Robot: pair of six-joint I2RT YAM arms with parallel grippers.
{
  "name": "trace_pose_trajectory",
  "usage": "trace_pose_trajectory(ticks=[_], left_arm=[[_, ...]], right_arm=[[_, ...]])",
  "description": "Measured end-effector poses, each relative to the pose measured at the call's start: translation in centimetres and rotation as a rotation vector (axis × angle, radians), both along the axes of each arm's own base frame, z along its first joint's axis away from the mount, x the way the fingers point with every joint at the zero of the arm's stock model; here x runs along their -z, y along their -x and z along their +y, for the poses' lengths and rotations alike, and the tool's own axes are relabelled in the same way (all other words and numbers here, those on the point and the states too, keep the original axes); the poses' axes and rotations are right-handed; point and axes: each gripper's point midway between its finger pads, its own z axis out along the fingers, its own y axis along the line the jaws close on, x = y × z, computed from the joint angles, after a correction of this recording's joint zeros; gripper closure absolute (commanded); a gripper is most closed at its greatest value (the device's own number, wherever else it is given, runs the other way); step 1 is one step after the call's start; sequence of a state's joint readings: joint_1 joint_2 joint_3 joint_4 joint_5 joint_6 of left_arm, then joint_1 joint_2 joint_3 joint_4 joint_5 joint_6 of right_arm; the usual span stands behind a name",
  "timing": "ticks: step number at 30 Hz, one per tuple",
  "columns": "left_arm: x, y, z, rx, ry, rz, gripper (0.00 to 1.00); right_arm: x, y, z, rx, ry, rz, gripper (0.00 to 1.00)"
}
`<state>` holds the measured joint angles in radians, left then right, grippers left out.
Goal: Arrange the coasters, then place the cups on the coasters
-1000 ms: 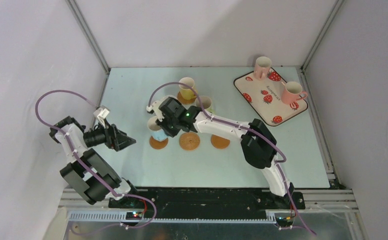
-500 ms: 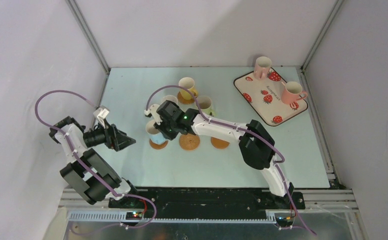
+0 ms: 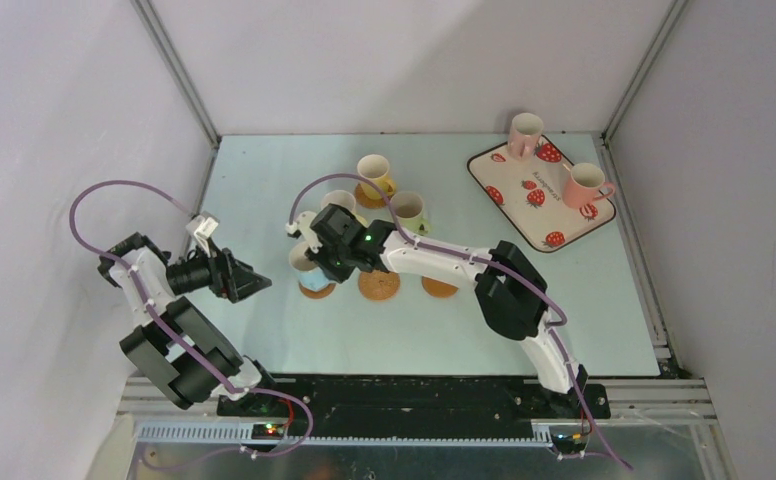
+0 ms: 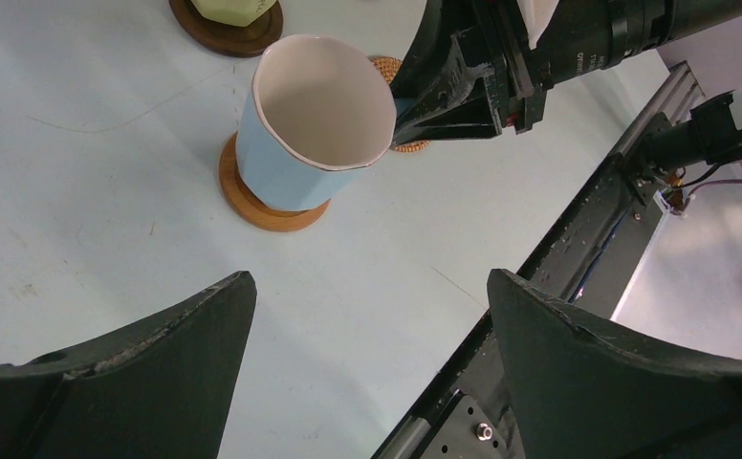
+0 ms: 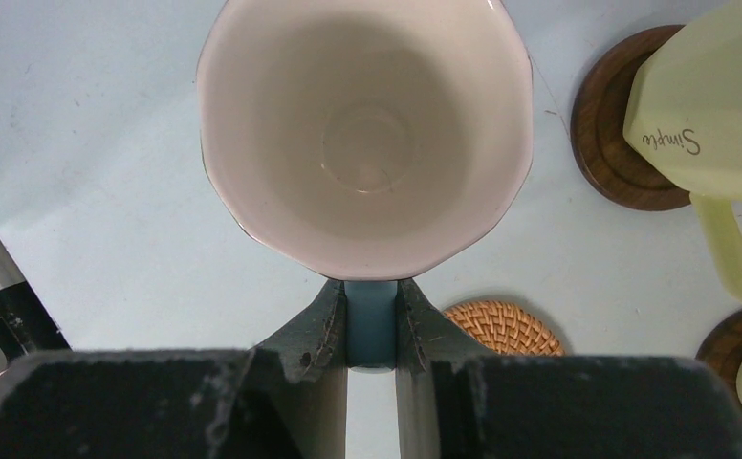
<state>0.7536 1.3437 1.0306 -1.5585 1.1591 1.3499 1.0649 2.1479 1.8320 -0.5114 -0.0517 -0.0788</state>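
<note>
Right now you are on the cup-placing step; the right gripper (image 5: pixel 371 308) is pinched narrow on the handle of the light blue cup (image 5: pixel 365 129), which is mouth up. The cup's foot sits over the front-left coaster (image 4: pixel 252 206), touching it or very nearly so; from the left wrist view I cannot tell whether its full weight is down. The left gripper (image 4: pixel 369 287) stands wide and holds nothing, off to the left of the cup. Behind, a pale green cup (image 5: pixel 702 91) stands on a dark brown coaster (image 5: pixel 616 153); the woven coaster (image 5: pixel 501 327) just beside the blue cup is bare, and so is the front-right coaster (image 3: pixel 441 286). Next, I judge, you need to settle the cup flat and centred; then part the jaws gently and back straight off the handle, so the cup does not drag or tip. After that, the pink cups (image 3: pixel 584 183) on the strawberry tray (image 3: pixel 560 218) look like the ones for the two bare coasters.
</note>
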Motion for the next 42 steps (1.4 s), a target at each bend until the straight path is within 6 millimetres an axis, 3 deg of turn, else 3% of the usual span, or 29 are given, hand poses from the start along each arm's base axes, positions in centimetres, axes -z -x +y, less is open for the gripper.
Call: trace_pose_trajectory(ticks=[4,21,27,31,33,37,42], left_arm=[[0.0,0.0,0.1,0.0,-0.003,-0.004,0.02],[0.0,0.0,0.1,-0.003,-0.003,-0.004,0.02],[0.0,0.0,0.1,-0.003,-0.002,-0.003,0.02],[0.0,0.0,0.1,-0.004,-0.003,-0.004,0.02],[0.0,0.0,0.1,-0.004,-0.003,-0.004,0.02],[0.0,0.0,0.1,-0.004,-0.003,-0.004,0.02],[0.0,0.0,0.1,-0.004,-0.002,-0.004,0.02]], right_arm=[[0.0,-0.1,0.2,0.001,-0.005,-0.005,0.98],[0.0,-0.3,0.4,-0.007,-0.015,-0.024,0.62],[0.7,-0.2,0.1,-0.016,-0.006,-0.035,0.41],[0.5,-0.3,0.0,-0.019,-0.007,-0.045,0.11],[0.1,-0.3,-0.3,-0.022,-0.008,-0.053,0.02],[-2.2,-0.4,-1.2,-0.025,-0.029,-0.082,0.01],[-7.4,-1.0,-3.4,-0.014,-0.096,-0.129,0.01]])
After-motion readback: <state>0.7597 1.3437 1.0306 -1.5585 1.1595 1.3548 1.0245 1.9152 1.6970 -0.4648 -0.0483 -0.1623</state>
